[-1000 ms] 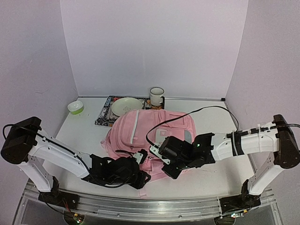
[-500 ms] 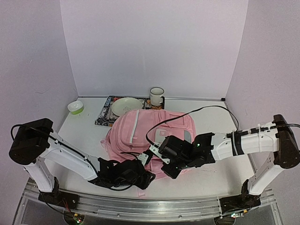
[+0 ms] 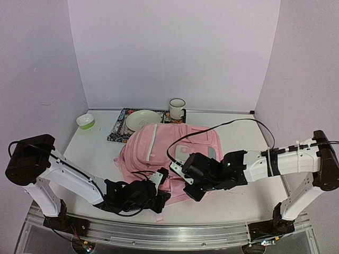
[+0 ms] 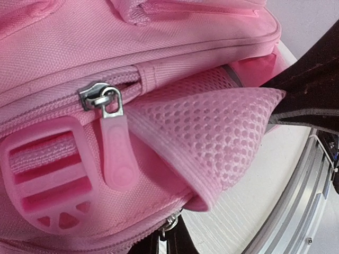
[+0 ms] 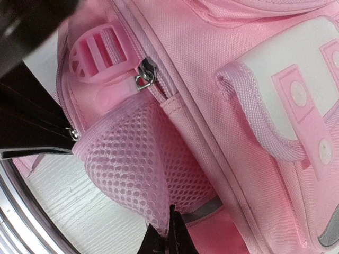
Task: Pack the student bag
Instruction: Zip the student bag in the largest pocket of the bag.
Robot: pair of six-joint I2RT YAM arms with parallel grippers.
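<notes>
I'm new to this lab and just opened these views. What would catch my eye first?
A big pink backpack fills the middle of the table. The right gripper pinches its mesh side pocket at the near edge, and the left gripper clamps the bag's edge beside it. A plate, mug and green bowl sit behind.

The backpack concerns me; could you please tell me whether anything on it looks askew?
Yes: the mesh side pocket of the pink backpack stands out from the bag's side in a stretched, folded peak, pinched at its rim by the right end effector.
</notes>
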